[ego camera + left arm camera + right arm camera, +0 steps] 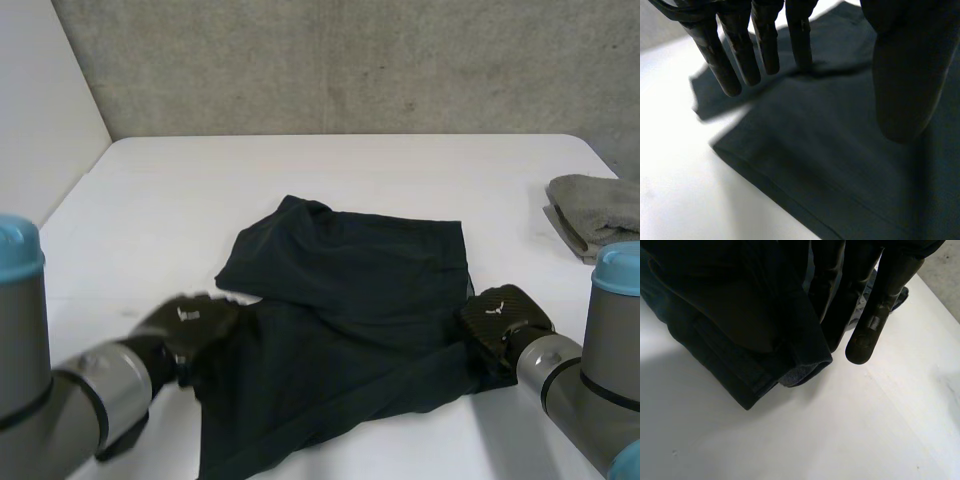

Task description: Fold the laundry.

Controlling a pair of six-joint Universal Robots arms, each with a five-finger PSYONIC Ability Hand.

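A dark navy garment (350, 300) lies in the middle of the white table (300, 170), its far part folded over the near part. My left hand (190, 322) hovers at the garment's left edge. In the left wrist view its fingers (735, 55) are straight and apart from the thumb (905, 75), just above the flat cloth (840, 165), holding nothing. My right hand (500, 318) is at the garment's right edge. In the right wrist view its fingers (875, 315) pinch a bunched fold of the dark cloth (740, 340), whose hem hangs down to the table.
A folded grey towel (598, 212) lies at the table's right edge. A grey wall runs behind the table, and a white panel stands at the far left. Bare table surrounds the garment on the far and left sides.
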